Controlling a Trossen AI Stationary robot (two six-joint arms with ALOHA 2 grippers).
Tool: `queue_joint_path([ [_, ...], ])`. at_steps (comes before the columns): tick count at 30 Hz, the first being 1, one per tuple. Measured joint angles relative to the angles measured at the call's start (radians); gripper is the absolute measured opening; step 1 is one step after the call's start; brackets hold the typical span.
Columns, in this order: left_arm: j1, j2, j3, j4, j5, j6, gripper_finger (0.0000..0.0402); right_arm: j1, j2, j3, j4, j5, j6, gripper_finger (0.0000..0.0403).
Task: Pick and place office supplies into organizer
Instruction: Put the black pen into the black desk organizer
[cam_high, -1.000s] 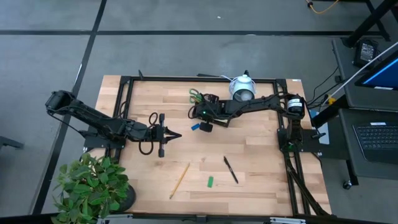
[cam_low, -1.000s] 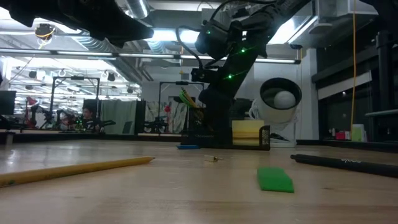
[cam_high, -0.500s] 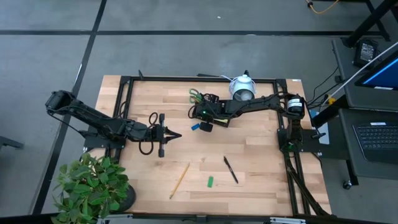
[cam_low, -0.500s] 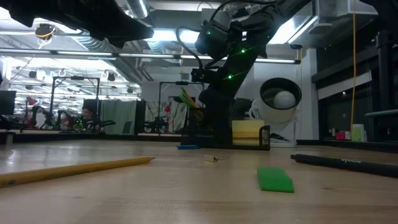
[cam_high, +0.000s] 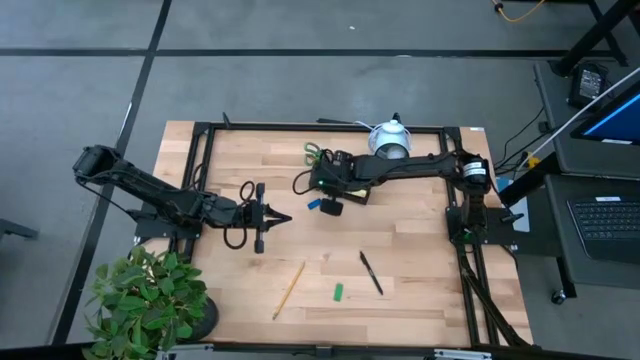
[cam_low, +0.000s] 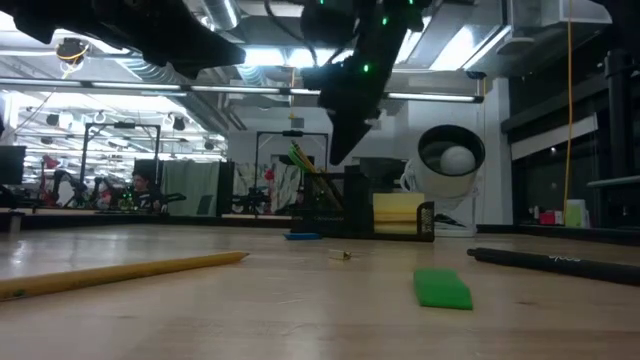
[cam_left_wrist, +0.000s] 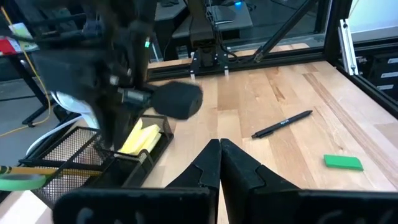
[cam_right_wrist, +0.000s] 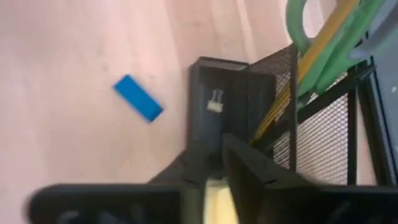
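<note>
- Organizer (cam_high: 338, 182) standing at the far middle of the tabletop (cam_high: 420, 250), just beside the white round device (cam_high: 388, 142).
- Already loaded with the green-handled scissors (cam_right_wrist: 305, 28) and a pencil (cam_right_wrist: 309, 57) upright in the tall mesh section, a small binder clip (cam_right_wrist: 215, 101) in a low compartment, and the yellow sticky-note pad (cam_low: 398, 212) in another.
- Not yet put away: blue piece (cam_right_wrist: 138, 98) just beside the organizer; second pencil (cam_high: 289, 288), green piece (cam_high: 339, 292) and black pen (cam_high: 371, 272) well apart from it, toward the near edge.
- Right gripper (cam_right_wrist: 225, 146) hanging directly above the organizer, clear of its rim in the low view; pinched narrow to shut, nothing visible between the jaws, touching nothing.
- Left gripper (cam_left_wrist: 219, 148) parked high on its own side of the tabletop, tips pressed together, empty.
- Judged risk: catching the scissors handles or the pencil top when swinging away, since both stand close beside the fingers; likely result a tipped or dragged organizer.
- Judged risk: descending on the blue piece with the jaws this narrow; would push it along the wood or against the organizer wall instead of gripping it, so opening first looks necessary.
- Judged risk: flat, thin pieces on bare wood; apt to slip from a shallow pinch.
</note>
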Motion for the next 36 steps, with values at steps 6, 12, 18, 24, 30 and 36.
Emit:
queue_joint_path([
  [6, 0.0, 0.0, 0.0, 0.004, 0.029, 0.028, 0.0001, 0.078, -0.001, 0.05, -0.123, -0.047, 0.135, 0.0013],
  [12, 0.002, -0.004, 0.0, 0.009, 0.049, 0.078, 0.0001, 0.192, -0.018, 0.051, -0.221, -0.048, 0.304, 0.0006],
  [18, 0.055, -0.009, -0.057, 0.097, 0.217, 0.095, 0.0001, 0.315, -0.034, 0.05, -0.25, -0.047, 0.453, 0.0004],
  [24, 0.142, -0.025, -0.15, 0.221, 0.279, 0.036, 0.0001, 0.41, -0.043, 0.044, -0.27, -0.048, 0.582, 0.0007],
  [30, 0.186, -0.059, -0.182, 0.222, 0.375, 0.009, 0.0001, 0.484, -0.046, 0.044, -0.318, -0.048, 0.74, 0.0004],
  [36, 0.186, -0.078, -0.19, 0.222, 0.384, 0.007, 0.0002, 0.56, -0.05, 0.043, -0.373, -0.049, 0.902, 0.0006],
])
